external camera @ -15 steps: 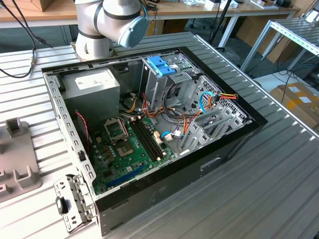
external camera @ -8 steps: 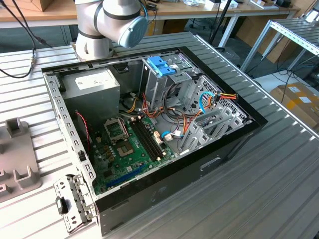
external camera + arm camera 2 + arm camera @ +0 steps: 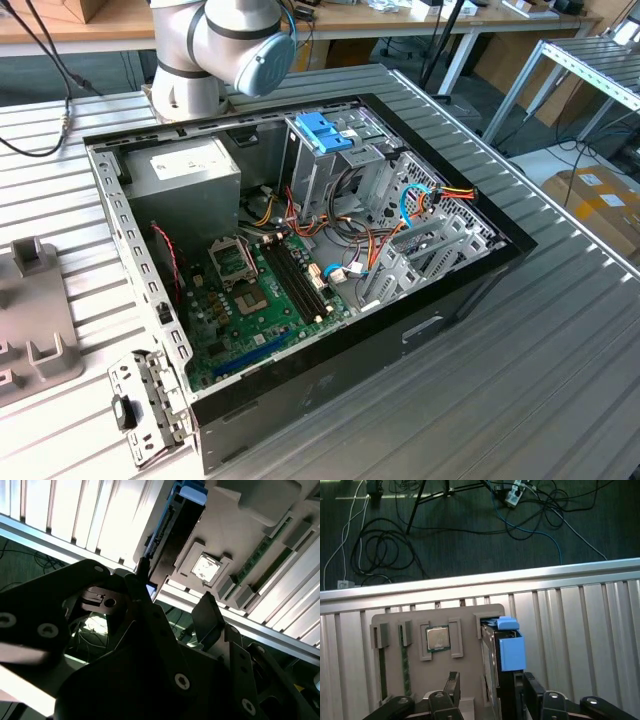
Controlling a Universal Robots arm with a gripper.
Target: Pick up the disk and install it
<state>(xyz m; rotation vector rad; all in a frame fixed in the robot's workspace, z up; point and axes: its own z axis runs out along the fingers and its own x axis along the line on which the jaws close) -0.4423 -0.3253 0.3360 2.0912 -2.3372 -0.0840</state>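
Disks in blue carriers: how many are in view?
1. The disk stands on edge in the grey fixture beside the CPU. Others may be hidden inside the computer case.

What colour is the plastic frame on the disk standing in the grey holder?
The disk's frame is bright blue, clearest in the first wrist view.

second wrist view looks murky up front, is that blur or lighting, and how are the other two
Second wrist view: both; the gripper sits close, dark and out of focus, while the ribbed table behind it glares to white. First wrist view: even light, the disk sharp, the floor dim. Exterior view: sharp and evenly lit.
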